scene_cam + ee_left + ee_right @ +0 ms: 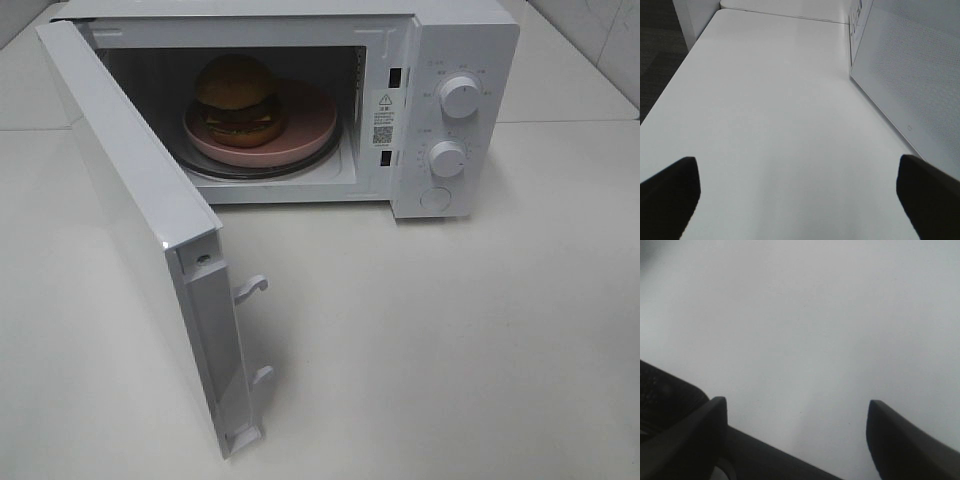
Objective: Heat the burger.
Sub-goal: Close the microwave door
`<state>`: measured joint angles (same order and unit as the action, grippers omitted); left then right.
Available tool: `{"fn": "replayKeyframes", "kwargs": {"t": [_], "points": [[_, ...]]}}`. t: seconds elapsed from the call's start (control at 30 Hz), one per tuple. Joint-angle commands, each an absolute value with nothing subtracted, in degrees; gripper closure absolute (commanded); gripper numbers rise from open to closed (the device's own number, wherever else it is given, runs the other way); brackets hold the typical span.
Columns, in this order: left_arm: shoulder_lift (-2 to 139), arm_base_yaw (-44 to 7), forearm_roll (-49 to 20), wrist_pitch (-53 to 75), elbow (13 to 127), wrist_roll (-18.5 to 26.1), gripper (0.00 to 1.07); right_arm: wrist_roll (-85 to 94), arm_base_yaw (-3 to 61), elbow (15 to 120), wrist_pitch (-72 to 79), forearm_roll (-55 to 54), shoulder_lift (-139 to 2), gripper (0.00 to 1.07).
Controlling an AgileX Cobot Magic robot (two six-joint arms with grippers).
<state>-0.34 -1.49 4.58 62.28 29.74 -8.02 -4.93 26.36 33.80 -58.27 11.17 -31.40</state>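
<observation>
Where the white counter (450,330) reaches its 12 o'clock side, one white microwave (465,35) stands with its single door (130,200) swung wide, the door's free edge pointing toward 7 o'clock. Inside the open cavity lies one glass turntable (215,167), and on it one round pink plate (312,122). One burger (237,98) sits on that plate, toward the plate's 9 o'clock side: glossy brown bun on top, cheese, dark patty and lettuce below.

At 3 o'clock of the cavity, the control panel carries two dials, an upper knob (459,96) and a lower knob (447,158), with one round button (436,198) at 6 o'clock of them. Two white latches stick out of the door's edge, an upper hook (252,288) and a lower hook (262,376).

Neither arm shows in the high view. The left claw (800,200) hangs over bare counter with its two dark fingers (670,195) spread wide and nothing between them; one white dotted panel (910,75) stands near it. The right claw (797,440) is also spread apart over bare counter, its two fingers (905,440) gripping nothing.
</observation>
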Motion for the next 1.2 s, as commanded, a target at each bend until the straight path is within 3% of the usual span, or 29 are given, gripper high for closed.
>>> {"fn": "replayKeyframes", "kwargs": {"t": [0.03,0.27,0.8,1.2], "points": [[-1.0,-1.3,4.4,61.5,29.6,-8.1,0.07,-5.0,22.6,32.6,-57.8,11.1,-28.4,0.31],[-1.0,-1.3,4.4,61.5,29.6,-8.1,0.07,-7.2,15.6,31.1,-59.5,10.5,-16.9,0.31],[-1.0,-1.3,4.4,61.5,29.6,-8.1,0.07,-4.5,9.3,29.4,-56.7,4.9,-0.3,0.32],[-1.0,-1.3,4.4,61.5,29.6,-8.1,0.07,-4.2,6.8,28.1,-54.9,4.4,2.0,0.32]]}}
